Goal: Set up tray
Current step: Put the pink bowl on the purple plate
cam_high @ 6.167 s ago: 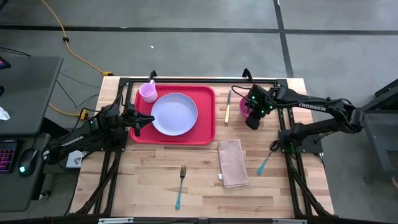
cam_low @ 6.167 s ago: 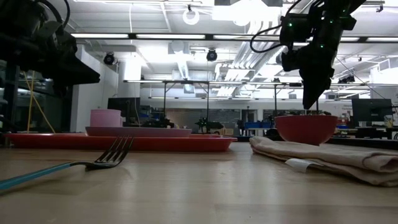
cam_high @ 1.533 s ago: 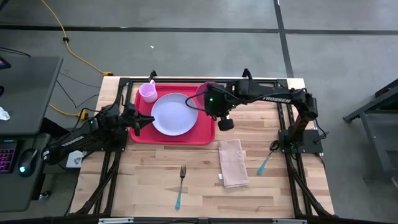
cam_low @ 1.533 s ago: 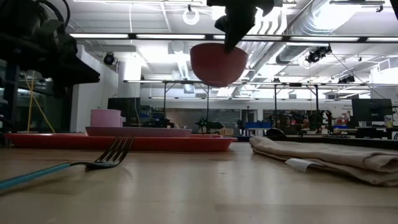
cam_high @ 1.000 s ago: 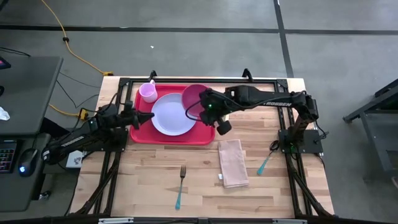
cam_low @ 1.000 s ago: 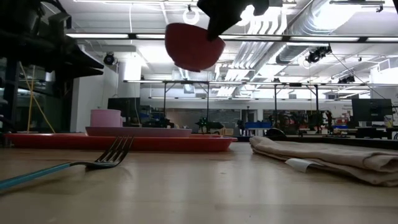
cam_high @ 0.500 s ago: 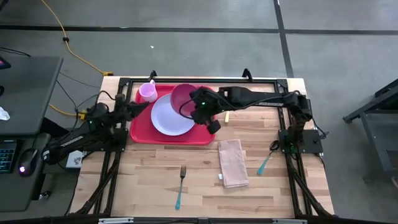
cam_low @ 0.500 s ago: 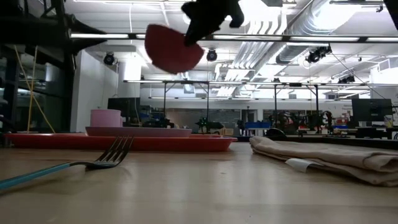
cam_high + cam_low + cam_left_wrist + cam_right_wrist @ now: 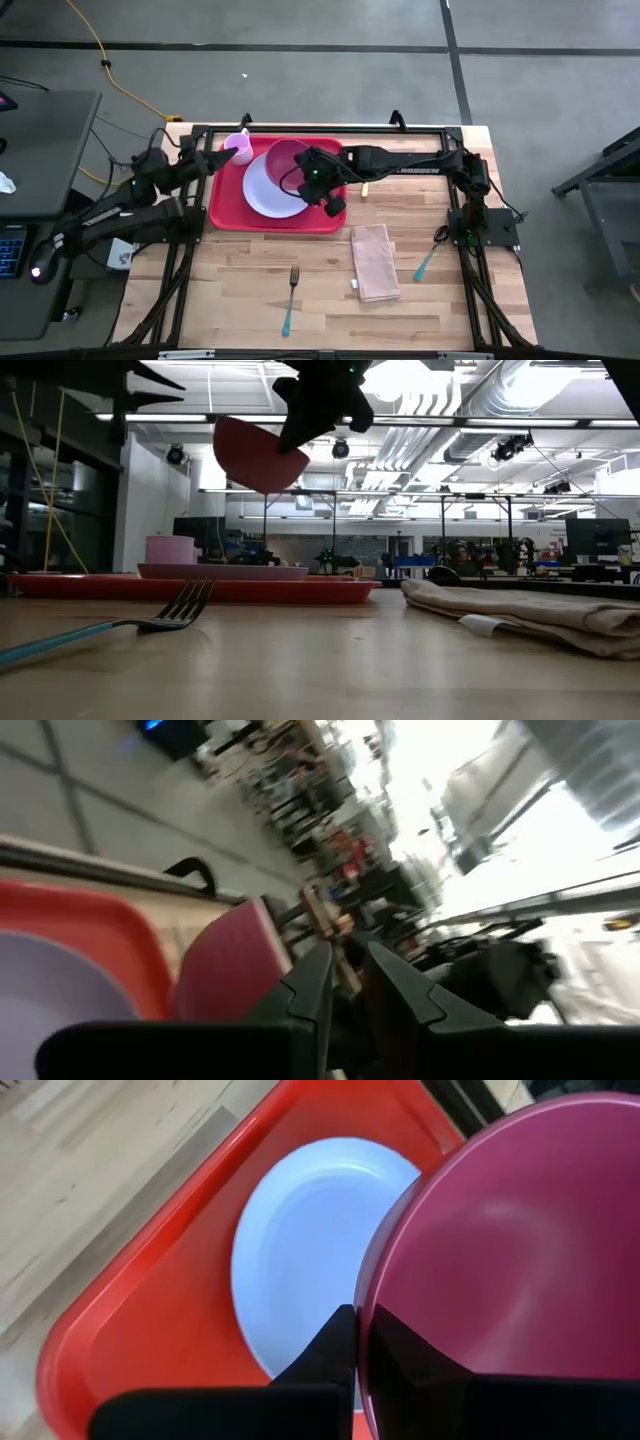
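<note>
The red tray (image 9: 325,215) lies at the table's far left and bears a lavender plate (image 9: 262,195) and a pink cup (image 9: 238,148). A magenta bowl (image 9: 288,160) hangs tilted above the plate, also seen in the low view (image 9: 258,455), with my right gripper (image 9: 312,175) shut on its rim. My left gripper (image 9: 220,157) is raised beside the tray's far left corner, near the cup. Its fingers (image 9: 318,982) stand slightly apart with nothing between them. My right gripper pinches the bowl's rim (image 9: 362,1312), one finger inside the bowl (image 9: 400,1360) and one outside (image 9: 335,1348). The fingers come from the table's right side, slanting down. The bowl hangs lifted clear above the plate, tilted, its opening turned partly sideways (image 9: 262,458).
A yellow-handled knife (image 9: 366,186) lies right of the tray. A folded beige napkin (image 9: 374,262) lies mid-table, a blue-handled fork (image 9: 290,300) near the front, a blue-handled spoon (image 9: 428,262) at the right. Black frame rails (image 9: 330,128) border the table.
My right gripper has carried the bowl toward the table's left, from the table top right of the tray to above the plate, and the bowl has tipped. My left gripper has risen and gone toward the far edge, away from the tray's left rim.
</note>
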Controlling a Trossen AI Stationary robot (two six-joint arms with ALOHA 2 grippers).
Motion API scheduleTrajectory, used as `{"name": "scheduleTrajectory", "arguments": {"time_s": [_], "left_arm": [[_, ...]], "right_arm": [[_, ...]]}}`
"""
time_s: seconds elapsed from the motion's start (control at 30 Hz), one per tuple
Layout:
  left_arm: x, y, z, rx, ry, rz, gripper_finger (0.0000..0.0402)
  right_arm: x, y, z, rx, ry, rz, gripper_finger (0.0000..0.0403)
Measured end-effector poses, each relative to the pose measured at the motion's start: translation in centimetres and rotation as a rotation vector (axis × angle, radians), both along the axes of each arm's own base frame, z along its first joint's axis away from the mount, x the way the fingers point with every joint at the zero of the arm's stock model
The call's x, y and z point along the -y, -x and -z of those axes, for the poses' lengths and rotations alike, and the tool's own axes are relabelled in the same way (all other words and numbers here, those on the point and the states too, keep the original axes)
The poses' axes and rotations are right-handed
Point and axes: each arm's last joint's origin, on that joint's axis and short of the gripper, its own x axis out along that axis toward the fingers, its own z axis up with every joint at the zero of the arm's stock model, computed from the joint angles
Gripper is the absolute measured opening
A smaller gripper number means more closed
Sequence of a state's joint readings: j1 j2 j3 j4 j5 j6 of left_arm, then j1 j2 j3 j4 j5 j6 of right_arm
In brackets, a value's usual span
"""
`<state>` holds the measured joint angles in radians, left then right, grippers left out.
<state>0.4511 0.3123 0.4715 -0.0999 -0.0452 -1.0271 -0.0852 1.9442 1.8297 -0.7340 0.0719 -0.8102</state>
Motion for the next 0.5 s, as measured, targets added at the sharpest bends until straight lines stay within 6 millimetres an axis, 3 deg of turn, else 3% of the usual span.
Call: {"name": "scheduleTrajectory", "arguments": {"time_s": [0.2, 0.5], "left_arm": [[-0.9, -1.8, -2.3, -0.132, 0.063, -0.015, 0.0094], [-1.5, -2.6, -5.2, -0.264, 0.123, -0.079, 0.0094]], "right_arm": [[0.0, -0.4, -0.3, 0.048, 0.019, -0.034, 0.0], [0.1, -0.9, -0.4, 0.087, 0.029, -0.074, 0.0]]}}
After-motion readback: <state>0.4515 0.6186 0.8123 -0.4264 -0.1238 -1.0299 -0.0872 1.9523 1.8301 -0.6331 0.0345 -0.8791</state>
